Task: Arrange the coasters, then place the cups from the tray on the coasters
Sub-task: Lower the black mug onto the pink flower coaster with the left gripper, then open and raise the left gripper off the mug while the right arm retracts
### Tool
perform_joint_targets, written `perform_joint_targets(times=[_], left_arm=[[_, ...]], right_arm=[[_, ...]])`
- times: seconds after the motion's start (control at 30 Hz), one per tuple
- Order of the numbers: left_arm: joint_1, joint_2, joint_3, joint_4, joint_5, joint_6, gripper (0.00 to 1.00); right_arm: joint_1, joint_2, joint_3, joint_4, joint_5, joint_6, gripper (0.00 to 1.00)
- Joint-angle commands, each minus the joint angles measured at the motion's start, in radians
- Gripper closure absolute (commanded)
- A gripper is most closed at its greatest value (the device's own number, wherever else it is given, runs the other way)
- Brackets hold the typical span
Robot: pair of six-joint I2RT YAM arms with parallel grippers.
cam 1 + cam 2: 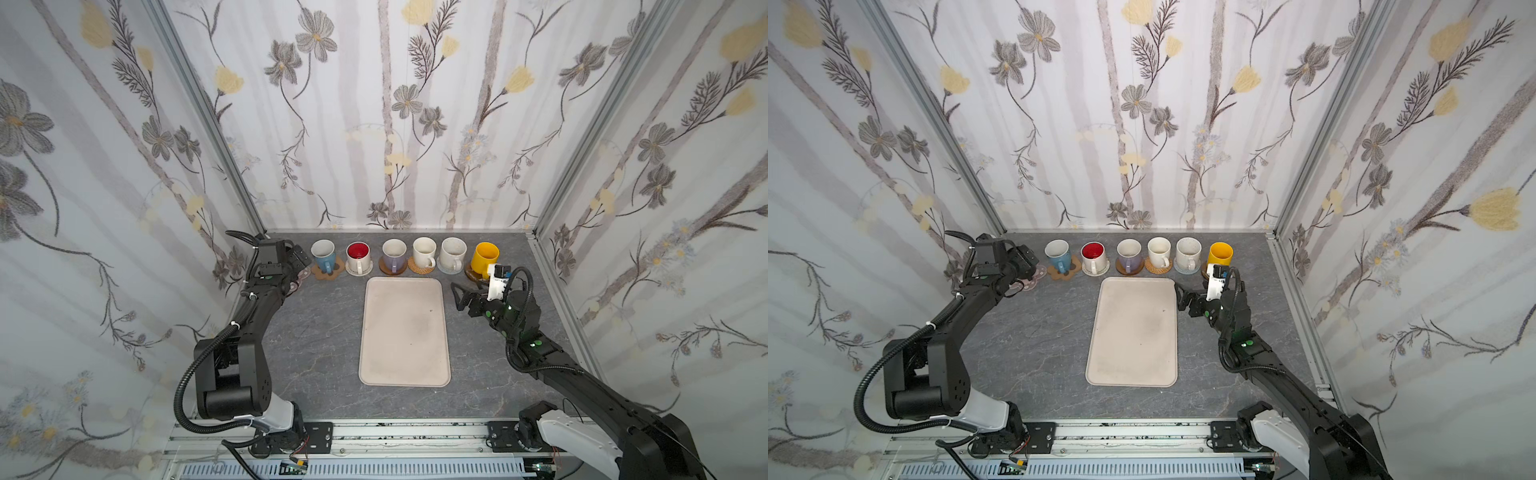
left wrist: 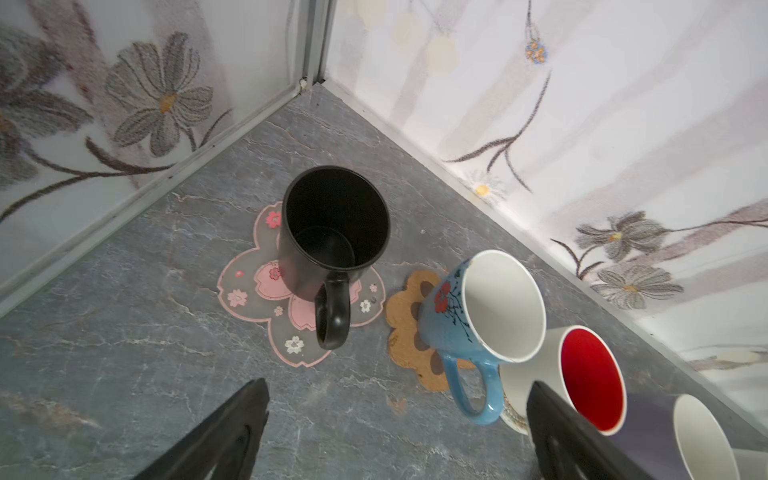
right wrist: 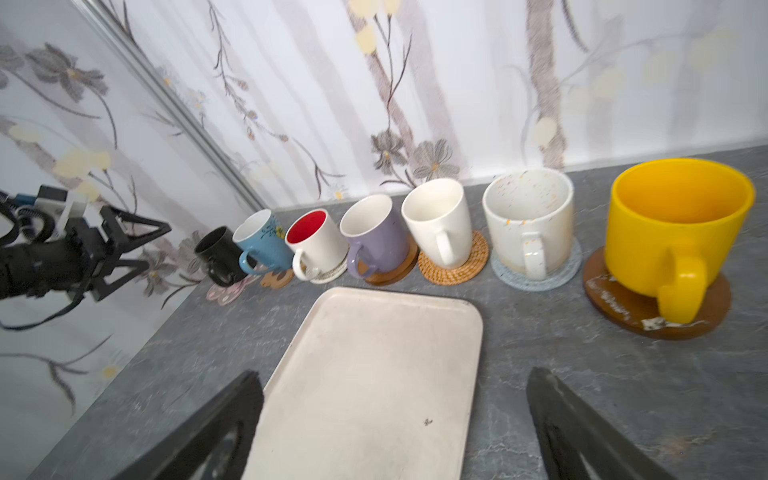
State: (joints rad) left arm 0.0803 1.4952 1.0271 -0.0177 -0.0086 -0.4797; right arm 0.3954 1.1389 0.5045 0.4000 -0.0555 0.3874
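Note:
The beige tray [image 1: 404, 332] lies bare in mid-table. Behind it, a row of cups stands on coasters: light blue [image 1: 323, 254], red-inside white [image 1: 358, 257], lavender [image 1: 394, 254], cream [image 1: 424, 252], speckled [image 1: 453, 252], yellow [image 1: 484, 258]. The black cup [image 2: 332, 232] stands on the pink flower coaster [image 2: 249, 291] in the back left corner, beside the brown paw coaster [image 2: 405, 328]. My left gripper [image 2: 399, 384] hangs open just in front of it, holding nothing. My right gripper [image 3: 395, 372] is open over the tray's far right corner, empty.
Flowered walls close in the grey tabletop [image 1: 316, 353] on the left, back and right. The left arm's wrist [image 1: 270, 266] sits close to the left wall. A metal rail [image 1: 374, 436] runs along the front edge.

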Motion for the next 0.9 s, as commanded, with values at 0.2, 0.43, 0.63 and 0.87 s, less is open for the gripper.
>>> perform_joint_targets(times=[0.2, 0.43, 0.63, 0.87], left_arm=[[-0.17, -0.175, -0.346, 0.545, -0.049, 0.227, 0.0], [-0.177, -0.046, -0.426, 0.618, -0.071, 0.303, 0.0], [-0.162, 0.045, -0.43, 0.647, -0.094, 0.374, 0.0], [-0.153, 0.106, -0.416, 0.723, -0.139, 0.459, 0.0]], right_arm=[[-0.086, -0.144, -0.154, 0.153, 0.321, -0.151, 0.0], [-0.249, -0.098, -0.185, 0.143, 0.334, -0.18, 0.0], [-0.312, -0.075, -0.271, 0.3, 0.384, -0.244, 0.0], [-0.331, 0.031, -0.327, 0.544, 0.406, -0.301, 0.0]])
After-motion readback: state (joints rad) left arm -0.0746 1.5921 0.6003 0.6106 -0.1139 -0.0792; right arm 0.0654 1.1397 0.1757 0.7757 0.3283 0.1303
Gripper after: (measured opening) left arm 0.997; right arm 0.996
